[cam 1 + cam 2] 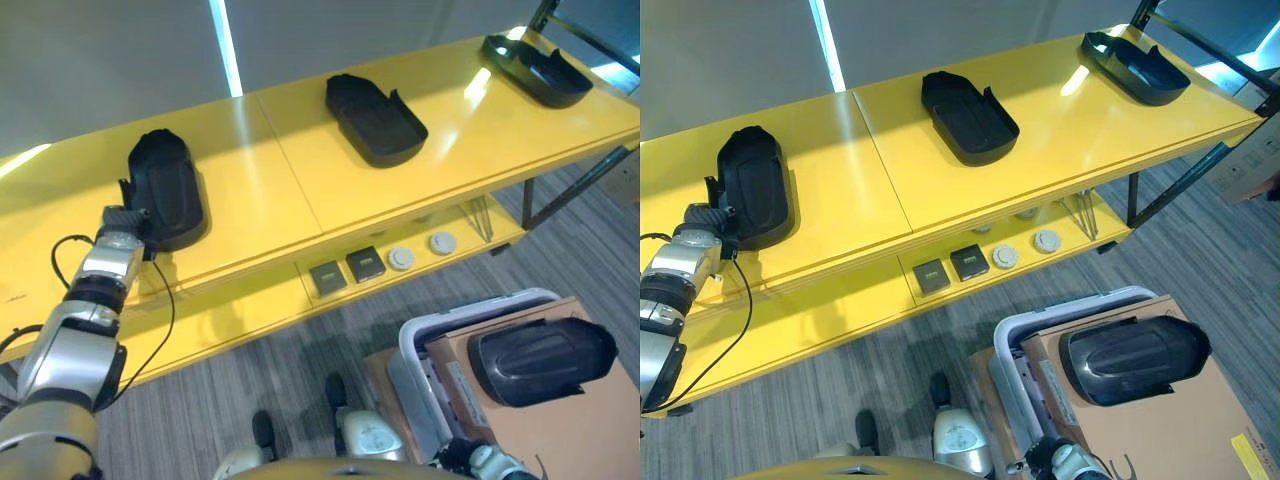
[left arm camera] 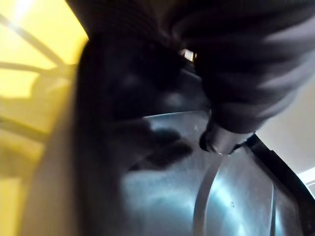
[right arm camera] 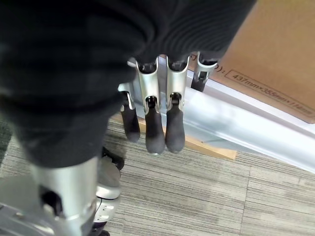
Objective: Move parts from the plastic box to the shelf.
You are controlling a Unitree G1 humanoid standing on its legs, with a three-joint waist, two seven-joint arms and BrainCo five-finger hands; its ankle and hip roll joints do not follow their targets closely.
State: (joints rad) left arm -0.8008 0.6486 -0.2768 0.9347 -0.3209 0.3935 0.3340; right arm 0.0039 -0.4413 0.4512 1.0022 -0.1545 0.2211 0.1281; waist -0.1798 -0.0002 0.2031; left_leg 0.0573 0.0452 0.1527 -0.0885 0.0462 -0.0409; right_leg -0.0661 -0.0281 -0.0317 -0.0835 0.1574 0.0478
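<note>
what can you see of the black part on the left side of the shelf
The part is a black, matte, plastic-looking shell, elongated with a rounded far end and a raised rim around a shallow hollow. It lies on the yellow shelf top, left of its middle, lengthwise front to back. The left hand is against its near edge; how the fingers sit on it cannot be made out. Two similar parts lie further right, apart from it.
</note>
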